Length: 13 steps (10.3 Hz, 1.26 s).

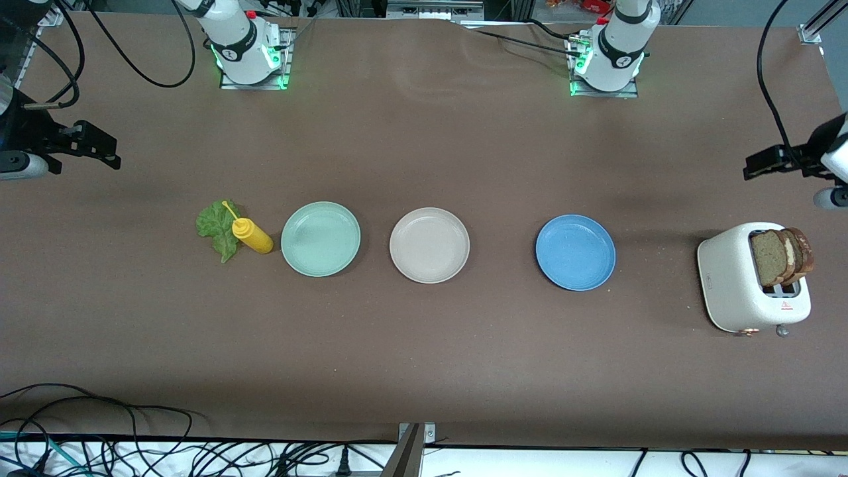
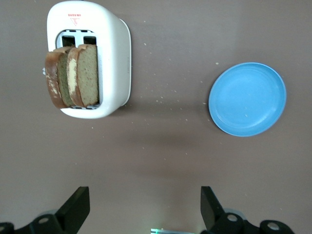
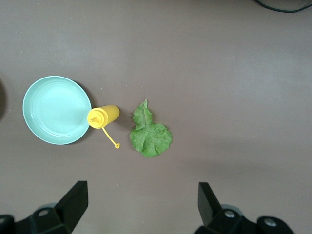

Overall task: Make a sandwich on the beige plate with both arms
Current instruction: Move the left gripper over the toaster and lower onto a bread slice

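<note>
A white toaster (image 1: 742, 281) lies nearest the camera, close to the table's (image 1: 424, 371) edge at the left arm's end, with two brown bread slices (image 1: 782, 255) standing up out of its slots. Slightly farther from the camera, three plates sit in a row along the middle of the table: the blue plate (image 1: 575, 252) toward the toaster, the beige plate (image 1: 429, 244) in the centre and bare, and the mint green plate (image 1: 320, 238) toward the right arm's end. Just beside the green plate stands a yellow squeeze bottle (image 1: 252, 236), close to a ruffled green lettuce leaf (image 1: 216, 228) that lies flat on the table. The left tool (image 1: 772, 162) hangs over the table edge above the toaster, its fingers (image 2: 75, 207) spread apart and holding nothing. The right tool (image 1: 89, 142) hangs over the table edge at the right arm's end, fingers (image 3: 73, 202) likewise apart and bare.
</note>
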### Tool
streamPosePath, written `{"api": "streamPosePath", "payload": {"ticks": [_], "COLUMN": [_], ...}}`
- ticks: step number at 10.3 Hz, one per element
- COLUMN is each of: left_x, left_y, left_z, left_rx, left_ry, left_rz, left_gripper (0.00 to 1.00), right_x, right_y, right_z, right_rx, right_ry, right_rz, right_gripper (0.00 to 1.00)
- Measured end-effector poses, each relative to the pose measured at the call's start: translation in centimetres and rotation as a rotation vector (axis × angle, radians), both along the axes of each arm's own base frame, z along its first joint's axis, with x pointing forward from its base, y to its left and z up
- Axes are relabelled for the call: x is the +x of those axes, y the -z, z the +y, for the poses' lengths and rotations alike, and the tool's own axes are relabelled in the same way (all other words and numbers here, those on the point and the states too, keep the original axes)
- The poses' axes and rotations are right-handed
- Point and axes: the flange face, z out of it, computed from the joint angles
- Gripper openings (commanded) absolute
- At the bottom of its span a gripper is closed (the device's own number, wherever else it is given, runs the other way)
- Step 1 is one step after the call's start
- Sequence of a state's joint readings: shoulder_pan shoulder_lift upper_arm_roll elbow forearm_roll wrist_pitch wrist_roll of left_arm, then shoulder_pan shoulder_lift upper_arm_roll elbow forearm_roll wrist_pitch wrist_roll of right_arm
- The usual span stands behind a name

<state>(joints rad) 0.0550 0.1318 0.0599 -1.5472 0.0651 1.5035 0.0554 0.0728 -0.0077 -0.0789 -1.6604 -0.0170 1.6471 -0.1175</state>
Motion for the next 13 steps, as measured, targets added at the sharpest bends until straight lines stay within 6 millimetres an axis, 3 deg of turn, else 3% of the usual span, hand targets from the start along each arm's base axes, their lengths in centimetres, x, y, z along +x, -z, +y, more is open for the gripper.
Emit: {"api": "streamPosePath", "payload": {"ticks": [3,5,8,13], "left_x": [2.0,3.3,5.1,6.0], "left_y": [4.2,7.6,11.9,14.8], "left_z": [5.8,8.4,8.9,10.0], "left_rx": [-0.017,-0.019,-0.02,-0.017], "left_ry": [0.056,0.07,0.084,0.083], "left_rz": [-0.013,-0.022,-0.016,-0.023], "left_gripper": [1.0,1.0,1.0,1.0], "right_x": [0.0,0.0,0.0,0.0], "right_y": [0.0,0.0,0.0,-0.1], "right_z": [0.0,0.0,0.1,0.2], "right_rx": [0.0,0.0,0.0,0.0], "right_ry": [0.0,0.0,-0.001,-0.003], "right_rz": [-0.001,-0.001,0.0,0.0], "right_gripper": [1.0,1.0,1.0,1.0]}}
